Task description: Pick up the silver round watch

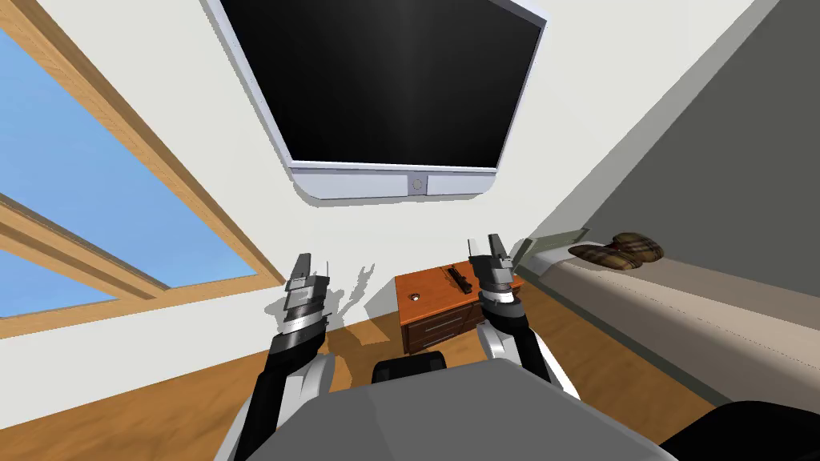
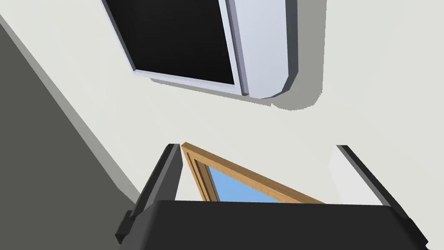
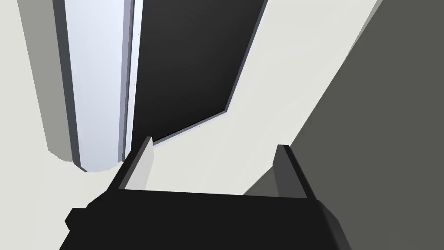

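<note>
A small silver round watch [image 1: 415,297] lies on top of a reddish-brown wooden nightstand [image 1: 432,316] against the white wall, straight ahead of me. A dark oblong object [image 1: 458,278] rests near the nightstand's far right corner. My left gripper [image 1: 309,266] is raised to the left of the nightstand, open and empty, its fingers [image 2: 167,173] spread wide. My right gripper [image 1: 490,246] is raised over the nightstand's right edge, also open with nothing between its fingers [image 3: 141,162]. Both point up at the wall.
A large dark screen [image 1: 384,88] hangs on the wall above the nightstand. A bed [image 1: 681,312] with a plaid pillow [image 1: 617,250] runs along the right. A wood-framed window [image 1: 88,208] is at the left. The floor is wooden.
</note>
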{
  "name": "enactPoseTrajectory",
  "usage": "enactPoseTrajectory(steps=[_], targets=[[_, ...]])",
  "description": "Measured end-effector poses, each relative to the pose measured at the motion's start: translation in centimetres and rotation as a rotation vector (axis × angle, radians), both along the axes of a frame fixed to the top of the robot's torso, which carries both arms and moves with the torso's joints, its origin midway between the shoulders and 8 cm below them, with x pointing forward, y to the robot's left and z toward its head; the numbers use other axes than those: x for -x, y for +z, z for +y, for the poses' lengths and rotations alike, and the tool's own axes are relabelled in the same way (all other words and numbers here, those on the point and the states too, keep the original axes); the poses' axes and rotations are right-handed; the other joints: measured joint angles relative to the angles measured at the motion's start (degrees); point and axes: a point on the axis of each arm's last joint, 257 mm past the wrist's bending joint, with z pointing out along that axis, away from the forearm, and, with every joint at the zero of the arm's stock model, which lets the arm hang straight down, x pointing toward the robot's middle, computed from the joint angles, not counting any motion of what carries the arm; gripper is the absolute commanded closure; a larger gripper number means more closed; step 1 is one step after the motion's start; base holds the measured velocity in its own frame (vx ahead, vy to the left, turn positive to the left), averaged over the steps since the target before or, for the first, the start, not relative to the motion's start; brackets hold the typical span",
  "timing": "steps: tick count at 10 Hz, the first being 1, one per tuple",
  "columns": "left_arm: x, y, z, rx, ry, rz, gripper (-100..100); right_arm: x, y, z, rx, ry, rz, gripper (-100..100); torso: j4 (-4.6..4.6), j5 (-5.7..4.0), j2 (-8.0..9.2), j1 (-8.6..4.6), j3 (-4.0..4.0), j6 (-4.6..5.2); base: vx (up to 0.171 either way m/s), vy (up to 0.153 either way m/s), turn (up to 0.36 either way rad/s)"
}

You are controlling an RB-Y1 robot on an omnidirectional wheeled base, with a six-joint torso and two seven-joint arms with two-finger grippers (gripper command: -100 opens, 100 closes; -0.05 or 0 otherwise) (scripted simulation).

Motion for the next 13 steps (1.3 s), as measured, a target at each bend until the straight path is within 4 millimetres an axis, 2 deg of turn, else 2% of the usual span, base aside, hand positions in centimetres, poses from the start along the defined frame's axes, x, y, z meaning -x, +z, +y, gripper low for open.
enactPoseTrajectory(steps=[3,6,8,10,12,13], targets=[[0.0,0.0,0.0,0.000,0.000,0.000,0,-1.6,-2.1,0.5,0.060,0.026,0.071,-100,0.07,-0.08,0.30,-0.38,0.17,-0.01,-0.091,-0.091,0.217],[0.0,0.0,0.0,0.000,0.000,0.000,0,-3.7,-5.1,0.7,0.135,0.042,0.178,-100,0.10,-0.08,0.45,-0.37,0.26,-0.02,-0.126,-0.084,0.287],[0.0,0.0,0.0,0.000,0.000,0.000,0,-5.0,-8.3,1.2,0.198,0.044,0.268,-100,0.10,-0.10,0.46,-0.47,0.27,-0.01,-0.107,-0.091,0.216],[0.0,0.0,0.0,0.000,0.000,0.000,0,-5.7,-10.5,0.6,0.245,0.040,0.328,-100,0.05,-0.08,0.19,-0.33,0.12,-0.03,-0.064,-0.062,0.386],[0.0,0.0,0.0,0.000,0.000,0.000,0,-7.3,-14.6,0.2,0.326,0.026,0.429,-100,0.06,-0.10,0.26,-0.43,0.15,-0.01,-0.097,-0.064,0.235],[0.0,0.0,0.0,0.000,0.000,0.000,0,-7.3,-15.7,-0.1,0.351,0.021,0.458,-100,0.06,-0.08,0.23,-0.34,0.15,0.05,-0.066,-0.026,0.302]])
